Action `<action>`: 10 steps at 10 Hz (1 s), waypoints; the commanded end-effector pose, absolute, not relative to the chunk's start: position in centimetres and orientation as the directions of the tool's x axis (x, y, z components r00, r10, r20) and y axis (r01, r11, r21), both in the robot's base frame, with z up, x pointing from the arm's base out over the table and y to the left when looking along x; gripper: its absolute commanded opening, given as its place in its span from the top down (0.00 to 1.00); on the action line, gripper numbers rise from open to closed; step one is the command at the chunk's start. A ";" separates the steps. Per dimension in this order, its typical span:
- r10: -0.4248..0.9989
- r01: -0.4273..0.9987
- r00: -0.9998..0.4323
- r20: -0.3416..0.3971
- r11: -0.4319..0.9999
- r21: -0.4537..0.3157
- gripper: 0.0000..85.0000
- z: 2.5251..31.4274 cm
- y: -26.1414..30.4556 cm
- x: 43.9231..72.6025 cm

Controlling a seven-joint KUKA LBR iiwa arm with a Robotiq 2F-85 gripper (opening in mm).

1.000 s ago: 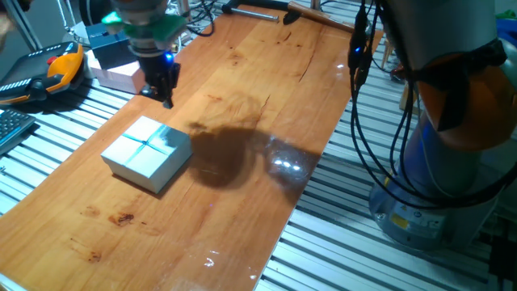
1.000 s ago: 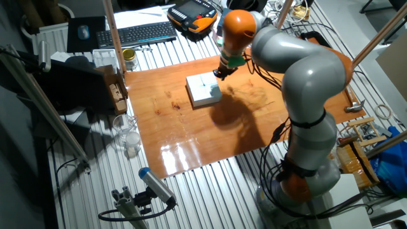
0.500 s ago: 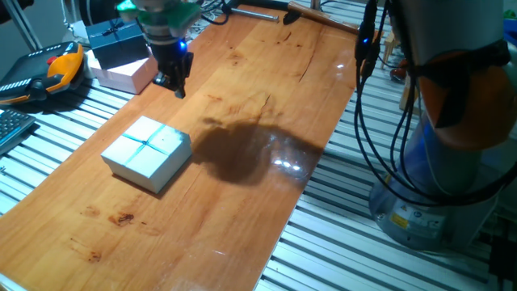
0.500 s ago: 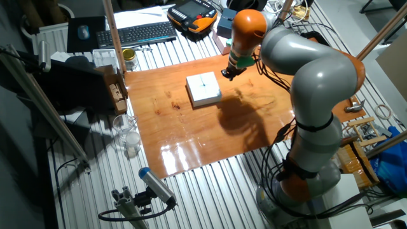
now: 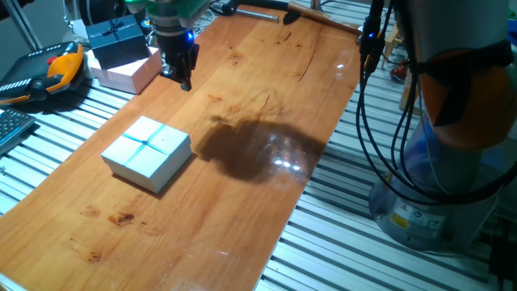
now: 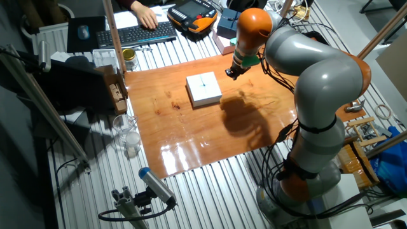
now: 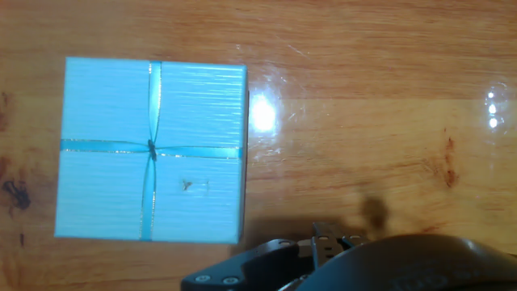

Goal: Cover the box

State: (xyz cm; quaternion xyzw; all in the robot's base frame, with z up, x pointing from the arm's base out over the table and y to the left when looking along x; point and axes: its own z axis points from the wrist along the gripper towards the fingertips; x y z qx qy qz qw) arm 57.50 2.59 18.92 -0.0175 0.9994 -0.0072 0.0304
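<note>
Now | gripper (image 5: 182,74) hangs above the table (image 5: 266,97), holding nothing; open or clenched, cannot tell | box (image 5: 147,152) sits lidded mid-table, well apart | step: covering looks finished | next: probably only a clear retreat.

Wooden tabletop (image 5: 242,202) is set on a ribbed metal bench (image 6: 210,184); glare from overhead light is seen on the varnish. Keyboard (image 6: 137,33) and orange-black handheld controller (image 6: 191,14) are placed at the far bench edge, w/ a person's hand (image 6: 147,16) on the keyboard. Cables (image 5: 388,153) are hung beside the table.
</note>
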 end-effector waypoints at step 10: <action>-0.028 -0.028 -0.998 -0.057 1.000 0.000 1.00 19.1 2.3 57.4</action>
